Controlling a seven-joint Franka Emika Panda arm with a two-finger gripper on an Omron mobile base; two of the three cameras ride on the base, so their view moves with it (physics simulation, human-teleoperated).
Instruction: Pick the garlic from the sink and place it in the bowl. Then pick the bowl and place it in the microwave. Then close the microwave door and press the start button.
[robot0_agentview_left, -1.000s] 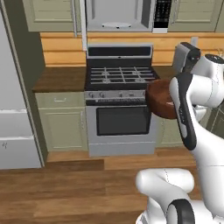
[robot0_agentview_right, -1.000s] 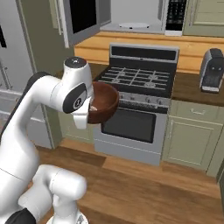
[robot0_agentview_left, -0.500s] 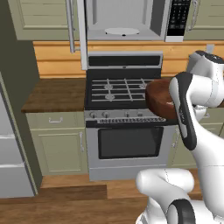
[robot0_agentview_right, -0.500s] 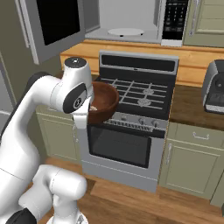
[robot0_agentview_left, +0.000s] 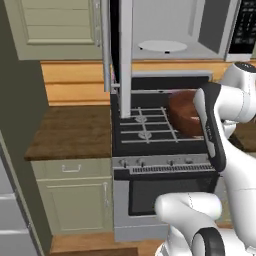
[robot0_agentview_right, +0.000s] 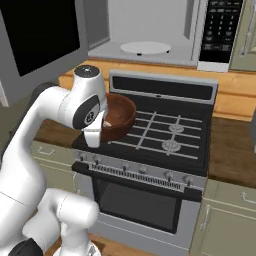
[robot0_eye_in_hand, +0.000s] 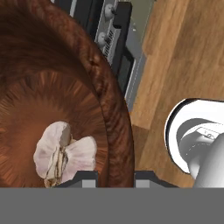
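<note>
My gripper (robot0_eye_in_hand: 116, 179) is shut on the rim of the dark reddish-brown bowl (robot0_eye_in_hand: 57, 87). The pale garlic (robot0_eye_in_hand: 65, 153) lies inside the bowl on its bottom. The bowl (robot0_agentview_right: 117, 116) hangs over the front left of the stove top, below the microwave (robot0_agentview_right: 150, 27), and shows again as the bowl (robot0_agentview_left: 184, 112) beside my arm. The microwave door (robot0_agentview_right: 40, 35) stands swung open to the left, and the door (robot0_agentview_left: 120, 55) appears edge-on. The white turntable plate (robot0_agentview_left: 162, 46) is bare. The sink is out of view.
A black gas stove (robot0_agentview_right: 165, 135) with burner grates sits under the bowl, its knobs (robot0_agentview_left: 150, 162) along the front. Wooden counters (robot0_agentview_left: 72, 132) flank it over beige cabinets. The microwave's dark keypad (robot0_agentview_right: 220, 25) is at its right side.
Both base views have shifted closer to the stove and microwave, so the base has driven forward. The bowl stays held and is now over the stove top.
</note>
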